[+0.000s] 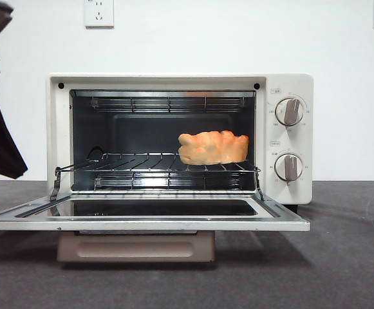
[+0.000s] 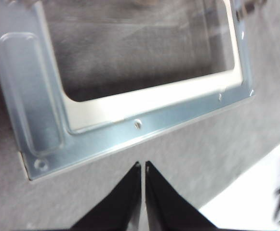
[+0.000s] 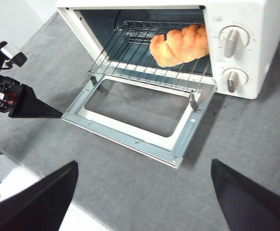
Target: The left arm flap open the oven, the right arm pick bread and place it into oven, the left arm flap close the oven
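**Bread on the rack, oven door down**

The golden-orange lumpy bread [image 1: 213, 147] lies on the wire rack [image 1: 154, 164] inside the cream-white boxy oven [image 1: 289, 138], toward its knob side. The glass-paned metal door [image 1: 145, 216] hangs flat open. The left gripper [image 2: 143, 165], jaws together, hovers beside the door's edge. The right gripper [image 3: 144, 173], jaws apart, hangs well clear of the oven.

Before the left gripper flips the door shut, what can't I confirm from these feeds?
- Cream-white toaster oven knob markings: too small in the front view.
- Beige bar handle: mostly under the open door.
- Left gripper view: motion-blurred.
- Golden lumpy bread: its far side is hidden.
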You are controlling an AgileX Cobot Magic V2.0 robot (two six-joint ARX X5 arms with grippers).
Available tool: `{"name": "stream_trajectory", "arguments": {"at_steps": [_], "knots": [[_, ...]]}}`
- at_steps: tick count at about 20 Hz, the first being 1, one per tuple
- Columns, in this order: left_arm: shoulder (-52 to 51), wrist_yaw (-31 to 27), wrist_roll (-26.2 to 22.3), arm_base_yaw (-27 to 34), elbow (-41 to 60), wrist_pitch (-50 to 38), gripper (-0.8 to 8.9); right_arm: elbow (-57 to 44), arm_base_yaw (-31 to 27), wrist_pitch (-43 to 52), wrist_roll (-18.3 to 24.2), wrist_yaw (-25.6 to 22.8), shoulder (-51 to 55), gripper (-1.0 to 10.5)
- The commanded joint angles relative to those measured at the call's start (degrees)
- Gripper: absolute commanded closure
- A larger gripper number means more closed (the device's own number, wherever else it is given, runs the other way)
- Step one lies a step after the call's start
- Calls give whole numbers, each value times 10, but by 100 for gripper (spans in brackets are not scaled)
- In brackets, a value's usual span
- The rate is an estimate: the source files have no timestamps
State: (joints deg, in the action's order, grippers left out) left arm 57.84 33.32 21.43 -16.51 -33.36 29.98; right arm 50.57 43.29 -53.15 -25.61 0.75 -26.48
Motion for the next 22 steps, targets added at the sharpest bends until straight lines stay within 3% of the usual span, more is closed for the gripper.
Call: {"name": "stream_trajectory", "arguments": {"at_steps": [1,9,12,22], "knots": [[5,10,53,27,19,-44,800,10,5,-12,7,-13,5,519],[9,9,82,90,67,-104,799,10,5,-33,8,-12,8,526],[9,-5,87,106,74,-111,799,10,5,-33,8,-12,8,604],[37,-57,84,127,75,-55,799,10,5,-30,10,-17,8,627]]}}
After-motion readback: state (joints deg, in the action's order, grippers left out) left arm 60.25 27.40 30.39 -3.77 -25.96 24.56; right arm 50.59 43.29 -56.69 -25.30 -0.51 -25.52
